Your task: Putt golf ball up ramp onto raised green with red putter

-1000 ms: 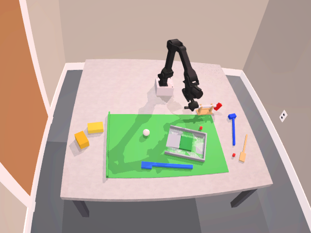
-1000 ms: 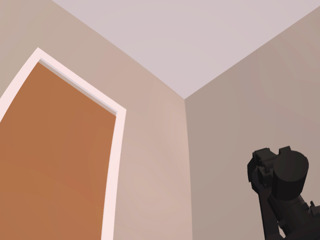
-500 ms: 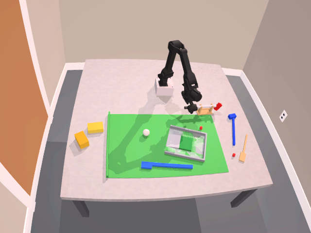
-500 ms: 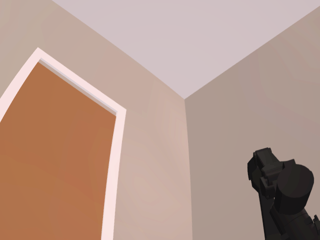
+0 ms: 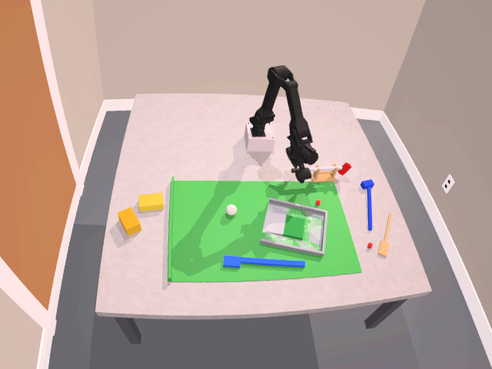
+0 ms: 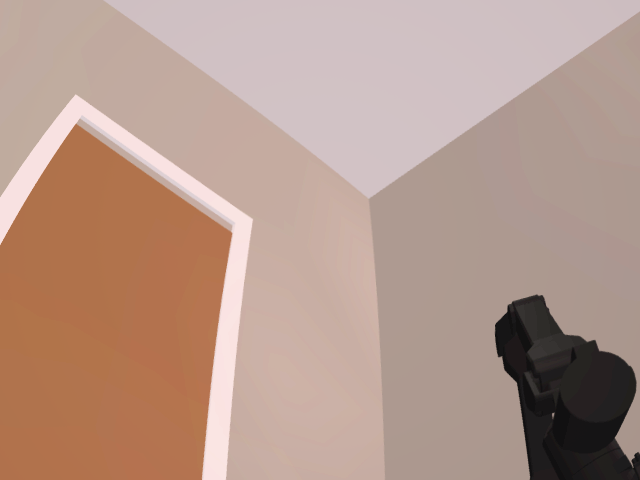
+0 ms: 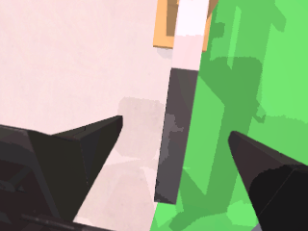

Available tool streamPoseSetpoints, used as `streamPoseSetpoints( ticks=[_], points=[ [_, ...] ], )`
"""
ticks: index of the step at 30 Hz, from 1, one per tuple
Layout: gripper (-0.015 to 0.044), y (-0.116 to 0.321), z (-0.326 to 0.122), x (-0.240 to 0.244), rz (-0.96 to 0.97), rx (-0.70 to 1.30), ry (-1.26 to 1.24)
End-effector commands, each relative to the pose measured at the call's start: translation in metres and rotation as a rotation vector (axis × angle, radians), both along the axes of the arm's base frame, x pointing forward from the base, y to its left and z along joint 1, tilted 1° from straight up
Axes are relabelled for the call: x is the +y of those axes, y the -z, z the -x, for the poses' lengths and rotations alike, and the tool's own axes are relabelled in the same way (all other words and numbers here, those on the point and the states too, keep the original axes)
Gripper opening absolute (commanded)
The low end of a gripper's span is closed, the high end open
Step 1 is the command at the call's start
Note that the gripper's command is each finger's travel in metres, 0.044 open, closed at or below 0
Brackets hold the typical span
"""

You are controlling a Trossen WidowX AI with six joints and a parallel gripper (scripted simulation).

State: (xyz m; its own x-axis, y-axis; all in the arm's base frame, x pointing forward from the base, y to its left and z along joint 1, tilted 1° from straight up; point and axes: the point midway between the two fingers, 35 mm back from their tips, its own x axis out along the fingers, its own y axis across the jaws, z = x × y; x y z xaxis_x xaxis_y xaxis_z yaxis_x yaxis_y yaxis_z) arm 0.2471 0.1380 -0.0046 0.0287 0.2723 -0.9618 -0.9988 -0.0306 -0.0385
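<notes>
Here the pincer (image 7: 175,132) stands wide apart with nothing in it, its two dark fingers flanking the dark grip end of the red putter (image 7: 175,130), which runs away from it across a tan stand (image 5: 324,174). The putter's red head (image 5: 344,168) lies beyond the stand, cut off in the wrist view. The golf ball (image 5: 231,209) sits well off on the green mat (image 5: 198,238). The arm (image 5: 296,119) arches from its base, bent steeply downward.

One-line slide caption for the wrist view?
Open pincer straddles the red putter's dark grip, empty, wooden stand ahead.
</notes>
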Motion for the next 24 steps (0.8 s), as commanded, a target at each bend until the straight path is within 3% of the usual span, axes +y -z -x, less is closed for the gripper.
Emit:
streamPoseSetpoints(
  ticks=[1, 4, 19, 24],
  points=[
    [0.0440, 0.0040, 0.0035, -0.0009, 0.002, 0.011, -0.006],
    [0.0440, 0.0040, 0.0035, -0.0009, 0.002, 0.011, -0.006],
    [0.0046, 0.0015, 0.0008, -0.0003, 0.001, 0.004, 0.000],
    [0.0013, 0.0015, 0.0008, -0.0003, 0.001, 0.004, 0.000]
  ],
)
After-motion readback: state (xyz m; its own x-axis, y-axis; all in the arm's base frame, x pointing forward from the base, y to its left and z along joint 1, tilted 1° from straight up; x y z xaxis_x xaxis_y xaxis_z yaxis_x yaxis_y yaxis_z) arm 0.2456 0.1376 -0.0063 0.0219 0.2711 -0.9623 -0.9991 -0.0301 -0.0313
